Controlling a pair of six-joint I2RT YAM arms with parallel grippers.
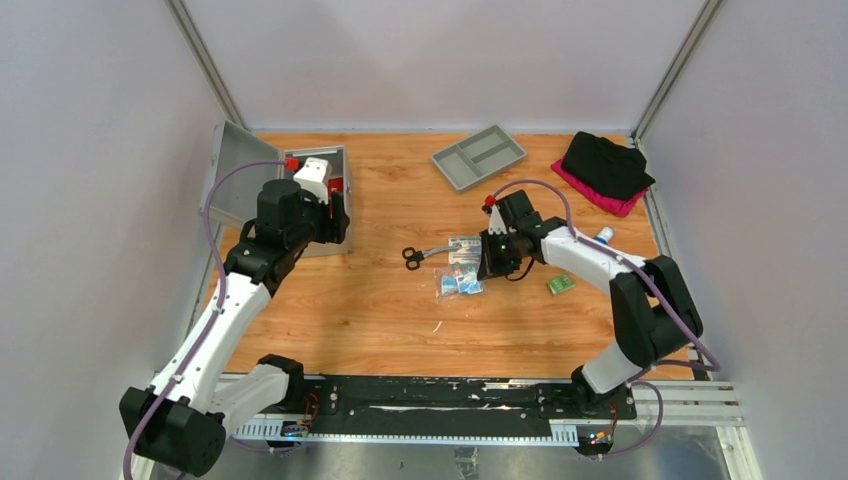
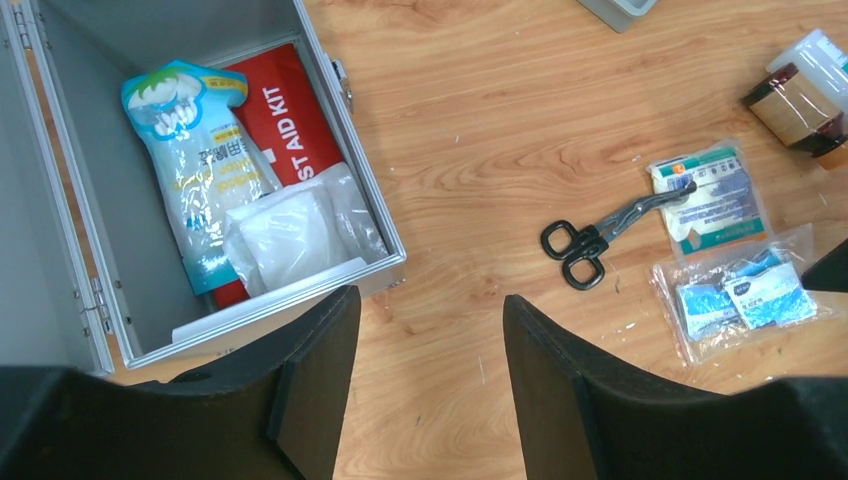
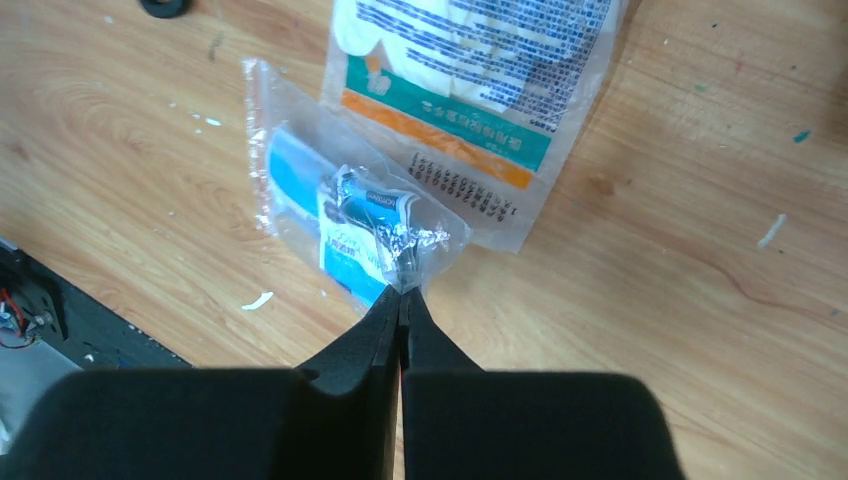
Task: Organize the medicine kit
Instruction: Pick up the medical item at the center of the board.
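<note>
The medicine kit [image 1: 228,172] stands open at the back left, its lid up. Inside it lie a red first-aid pouch [image 2: 290,120], a blue-and-white packet [image 2: 195,150] and a clear bag of white pads [image 2: 290,235]. My left gripper [image 2: 430,300] hangs open and holds nothing, over bare wood beside the kit's rim [image 2: 372,205]. My right gripper [image 3: 402,298] is shut on the corner of a clear bag of blue sachets [image 3: 350,215], which lies on the table [image 1: 462,284]. A green-and-orange dressing packet [image 3: 470,90] lies just beyond the bag. Black-handled scissors [image 2: 590,235] lie to its left.
A grey compartment tray [image 1: 478,157] sits at the back centre, and a black and pink cloth bundle [image 1: 605,170] at the back right. A small green box [image 1: 560,285] and a small bottle [image 1: 604,235] lie near the right arm. A brown-capped container [image 2: 800,100] shows in the left wrist view.
</note>
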